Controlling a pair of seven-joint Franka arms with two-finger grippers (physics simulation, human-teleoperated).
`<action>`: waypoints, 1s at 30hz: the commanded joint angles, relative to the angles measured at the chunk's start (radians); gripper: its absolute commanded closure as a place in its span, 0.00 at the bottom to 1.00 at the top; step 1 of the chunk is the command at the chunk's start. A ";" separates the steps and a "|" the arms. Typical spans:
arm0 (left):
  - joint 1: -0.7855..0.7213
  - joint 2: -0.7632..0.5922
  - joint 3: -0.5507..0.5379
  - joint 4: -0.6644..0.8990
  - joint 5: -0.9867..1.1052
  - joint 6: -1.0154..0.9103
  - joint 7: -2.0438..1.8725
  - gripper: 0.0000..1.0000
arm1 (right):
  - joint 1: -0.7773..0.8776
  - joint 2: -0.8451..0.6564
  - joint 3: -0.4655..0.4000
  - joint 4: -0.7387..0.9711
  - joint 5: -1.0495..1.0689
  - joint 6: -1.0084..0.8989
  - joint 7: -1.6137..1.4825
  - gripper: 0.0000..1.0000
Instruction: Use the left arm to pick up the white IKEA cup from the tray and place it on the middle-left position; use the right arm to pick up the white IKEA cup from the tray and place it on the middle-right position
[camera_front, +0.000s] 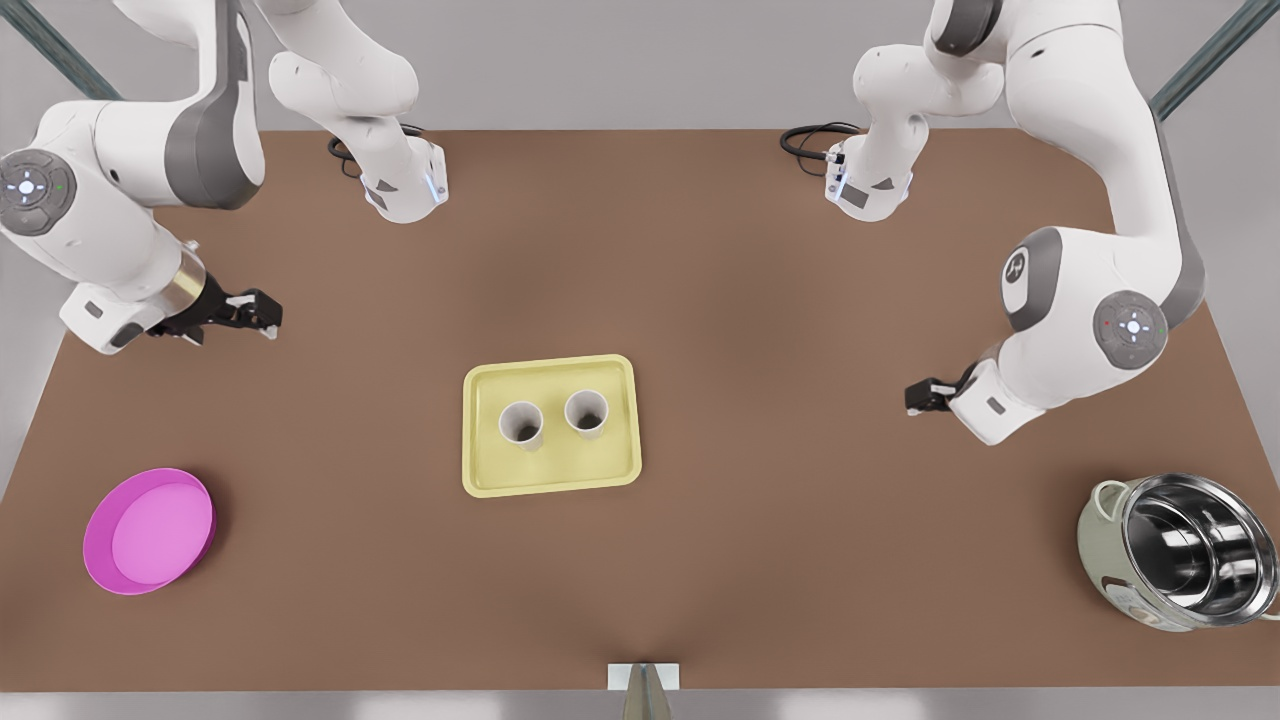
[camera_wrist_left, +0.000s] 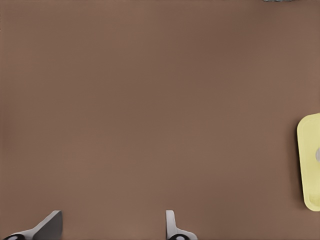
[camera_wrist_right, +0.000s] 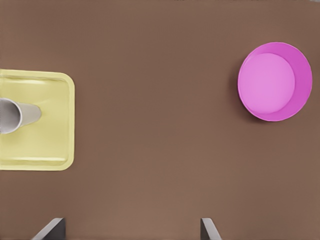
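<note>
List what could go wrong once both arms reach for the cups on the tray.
1. One cup stands close beside the other cup on the tray; fingers closing around one could knock its neighbour over.
2. The left hand and the right hand, both open, sit on opposite sides of the tray; if they reach in together, the arms might collide above it.

Tray (camera_front: 550, 481) sits mid-table (camera_front: 760, 300), slightly toward the front view's left. On it, side by side and apart, stand cup A (camera_front: 521, 424) on that left and cup B (camera_front: 586, 412) on the right. Dish (camera_front: 150, 530) lies in the near corner on the front view's left, pot (camera_front: 1180, 550) in the near corner on its right. Right gripper (camera_front: 268, 312) hangs by the table's left edge in the front view and left gripper (camera_front: 913, 397) toward its right edge, each well apart from the tray.
</note>
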 joint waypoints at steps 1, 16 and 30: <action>-0.002 0.002 0.000 0.004 0.000 0.031 -0.033 0.00 | -0.008 0.002 0.000 0.000 -0.001 0.013 -0.058 0.00; 0.006 0.013 0.006 -0.001 0.000 0.057 -0.010 0.00 | 0.328 0.415 0.008 0.028 0.016 0.301 0.362 0.00; 0.092 0.010 0.015 -0.013 -0.048 0.044 0.054 0.00 | 0.394 0.607 0.008 0.102 0.019 0.410 0.408 0.00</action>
